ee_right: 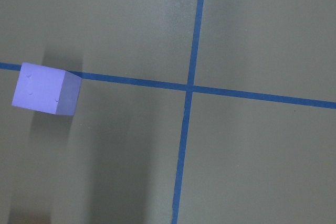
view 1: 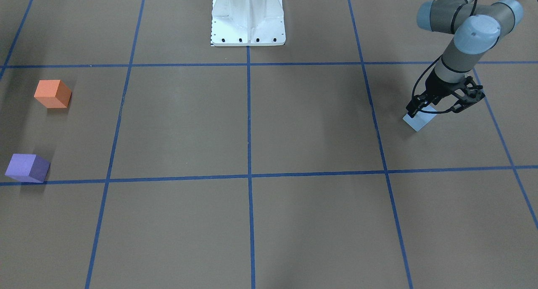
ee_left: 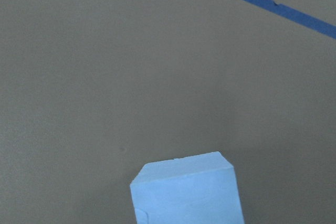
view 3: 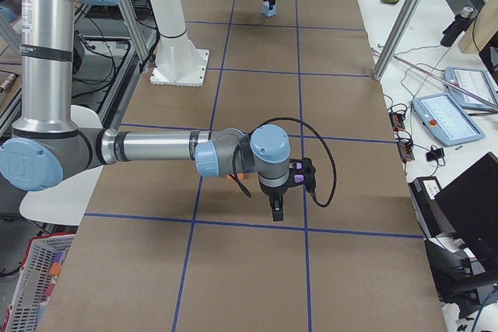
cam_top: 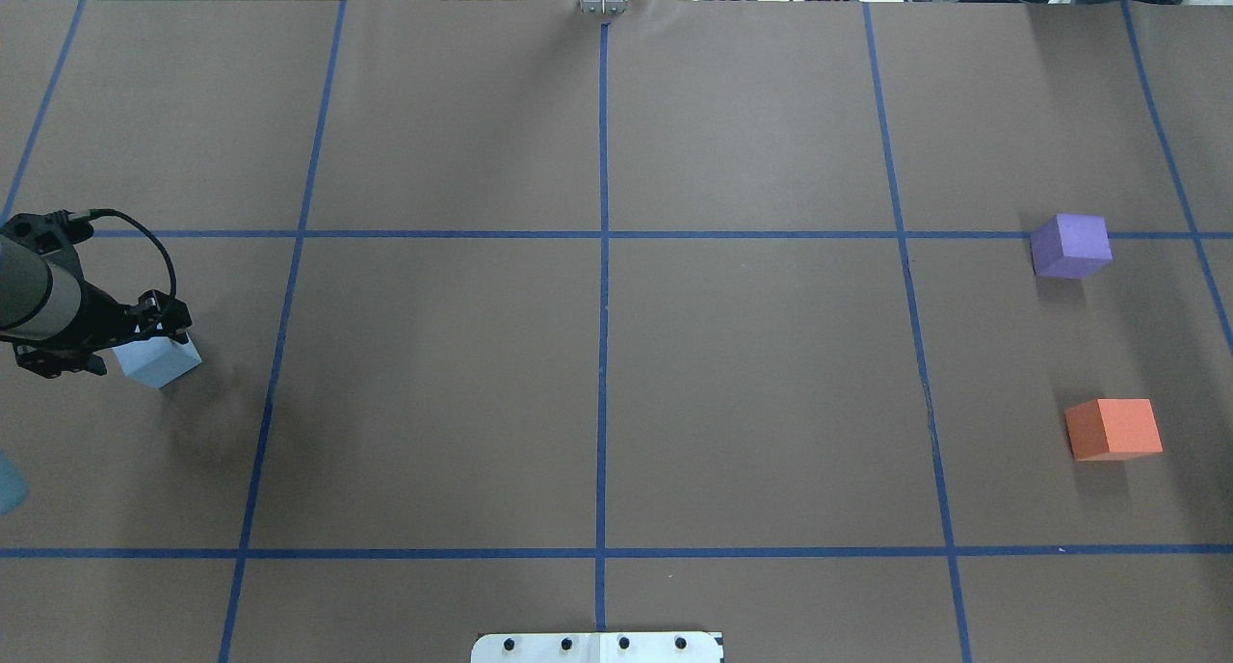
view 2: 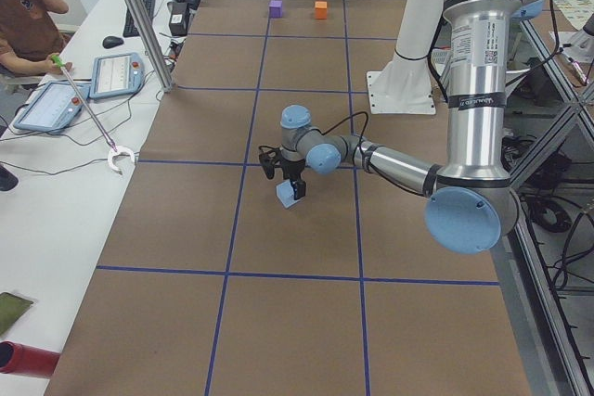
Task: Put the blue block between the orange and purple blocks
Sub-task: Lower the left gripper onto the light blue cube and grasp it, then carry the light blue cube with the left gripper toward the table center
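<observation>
The light blue block (view 1: 419, 119) lies on the brown table at the robot's left side; it also shows in the overhead view (cam_top: 159, 361) and at the bottom of the left wrist view (ee_left: 186, 190). My left gripper (view 1: 431, 111) is down over it, jaws open, one on each side of the block. The orange block (view 1: 52, 93) and the purple block (view 1: 27, 168) stand apart at the opposite end. The purple block shows in the right wrist view (ee_right: 47, 88). My right gripper (view 3: 278, 207) hangs near them, seen only from the side; its jaws are open.
The white robot base (view 1: 248, 18) stands at the table's back middle. Blue tape lines (view 1: 249, 175) mark a grid on the table. A person with a grabber stick (view 2: 88, 113) and tablets are at a side desk.
</observation>
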`<action>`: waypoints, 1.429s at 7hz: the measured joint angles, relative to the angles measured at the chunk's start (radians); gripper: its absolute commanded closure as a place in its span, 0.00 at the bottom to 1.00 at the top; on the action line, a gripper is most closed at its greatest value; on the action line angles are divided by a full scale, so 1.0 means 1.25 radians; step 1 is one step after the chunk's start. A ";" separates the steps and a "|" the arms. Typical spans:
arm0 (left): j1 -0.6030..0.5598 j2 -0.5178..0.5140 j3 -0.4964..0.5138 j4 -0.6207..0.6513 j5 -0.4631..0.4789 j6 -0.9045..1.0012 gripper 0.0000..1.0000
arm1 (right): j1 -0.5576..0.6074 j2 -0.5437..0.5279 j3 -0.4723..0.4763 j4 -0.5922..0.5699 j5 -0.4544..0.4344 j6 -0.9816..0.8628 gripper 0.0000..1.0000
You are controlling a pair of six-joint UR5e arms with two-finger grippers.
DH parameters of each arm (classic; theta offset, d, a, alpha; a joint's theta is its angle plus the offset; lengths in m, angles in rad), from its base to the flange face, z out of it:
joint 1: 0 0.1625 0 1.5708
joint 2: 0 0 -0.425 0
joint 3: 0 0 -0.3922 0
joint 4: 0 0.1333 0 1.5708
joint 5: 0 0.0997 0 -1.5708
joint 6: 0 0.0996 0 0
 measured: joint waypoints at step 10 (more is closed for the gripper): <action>0.004 -0.080 -0.119 0.129 0.025 0.022 1.00 | 0.000 -0.005 0.000 0.000 -0.001 0.000 0.00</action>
